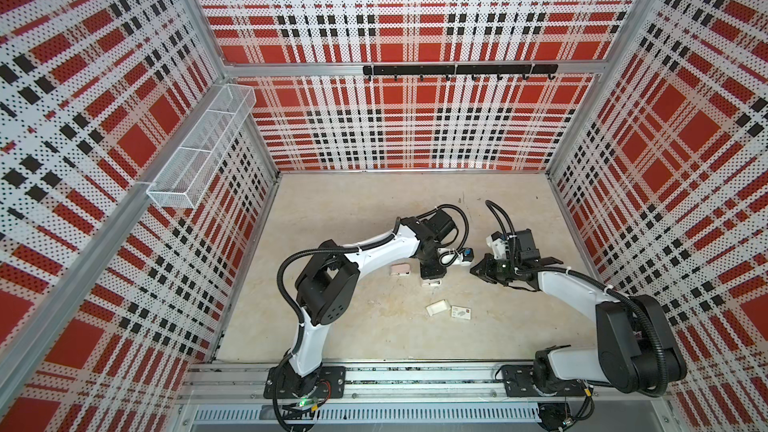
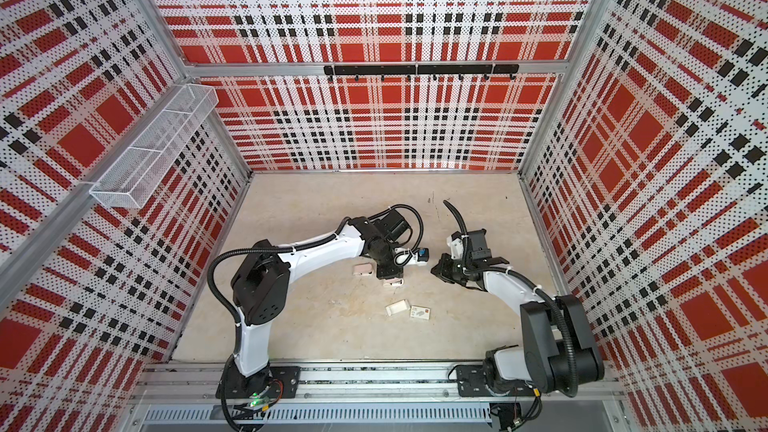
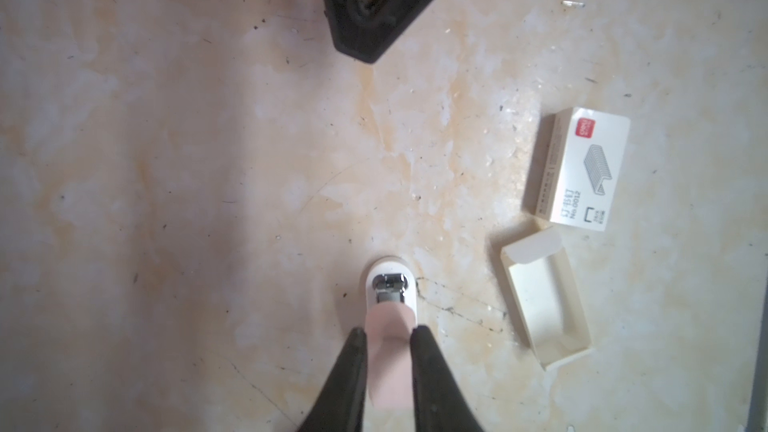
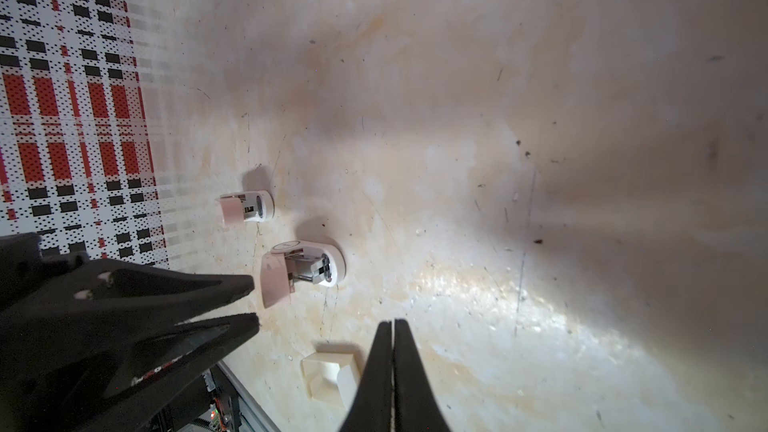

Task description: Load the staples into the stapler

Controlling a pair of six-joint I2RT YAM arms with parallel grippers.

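On table (image 3: 166,160) centre, stapler (image 3: 388,288) lies opened, pink lid beneath parted fingers of left gripper (image 3: 389,331). Whether staples sit inside its metal channel cannot be told. White tray (image 3: 540,301) and printed sleeve (image 3: 582,168) are laid near stapler, not touching. Closed and empty, right gripper (image 4: 392,322) is held near tray. Second stapler (image 4: 245,207) lies beyond.
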